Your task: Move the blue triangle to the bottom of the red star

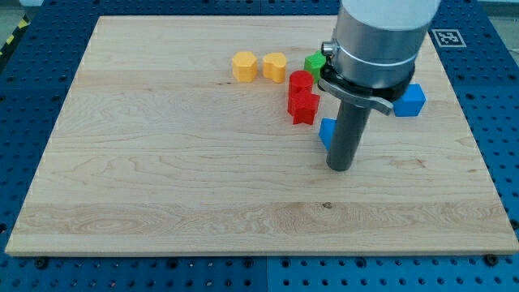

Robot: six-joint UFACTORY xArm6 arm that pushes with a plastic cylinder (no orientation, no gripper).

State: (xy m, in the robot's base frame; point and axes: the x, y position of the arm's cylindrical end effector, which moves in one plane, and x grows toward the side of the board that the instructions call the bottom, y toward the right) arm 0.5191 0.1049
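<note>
Rod upright, my tip (pixel 341 168) on board, touching blue triangle's (pixel 327 132) right; red star (pixel 303 107) upper-left. No fingers fitted.

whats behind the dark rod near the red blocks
A blue block sits just behind the rod, at its left; only a sliver shows, so its shape is unclear. My tip rests on the board beside it. A green block is partly covered by the arm.

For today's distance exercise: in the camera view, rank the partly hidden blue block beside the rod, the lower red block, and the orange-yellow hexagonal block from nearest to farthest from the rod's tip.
1. Partly hidden blue block, just left of my tip.
2. Lower red block, up and left.
3. Orange-yellow hexagonal block, far upper left.
</note>
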